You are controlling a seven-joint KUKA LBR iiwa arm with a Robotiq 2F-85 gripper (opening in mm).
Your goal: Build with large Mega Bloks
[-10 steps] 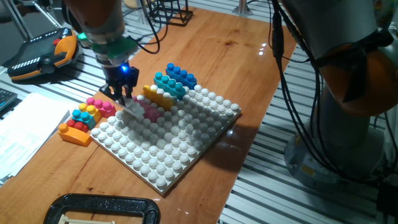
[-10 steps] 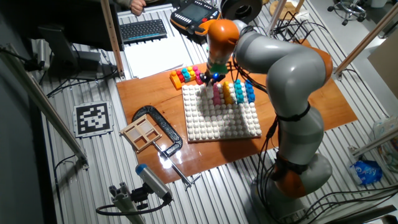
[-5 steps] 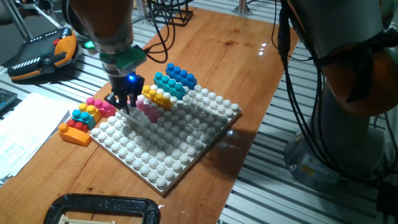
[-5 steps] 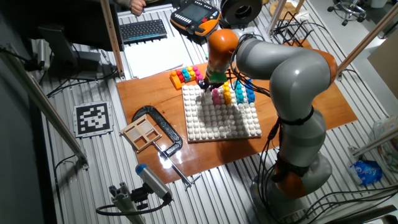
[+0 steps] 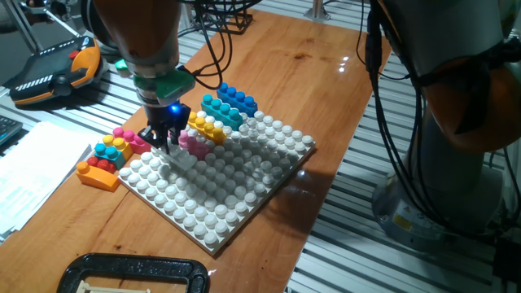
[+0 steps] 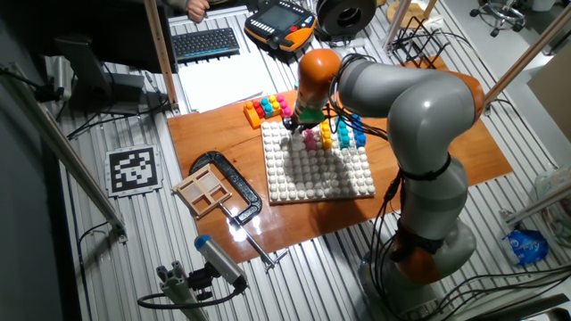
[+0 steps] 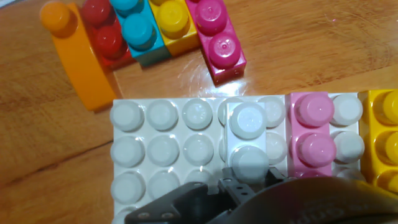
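Claw (image 5: 168,145) has moved across and slightly down by the pink brick (image 5: 194,143) at the baseplate's (image 5: 244,203) left-edge corner, other fixed view agrees, and hand view shows a white brick (image 7: 247,134) at its tips, grip can't tell, probably pressing it on.

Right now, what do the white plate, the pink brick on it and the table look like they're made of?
White plate: glossy moulded plastic, judging by highlights on its studs. Pink brick: the same shiny plastic, smooth and rounded. Table: likely varnished wood, showing grain, knots and lamp reflections.
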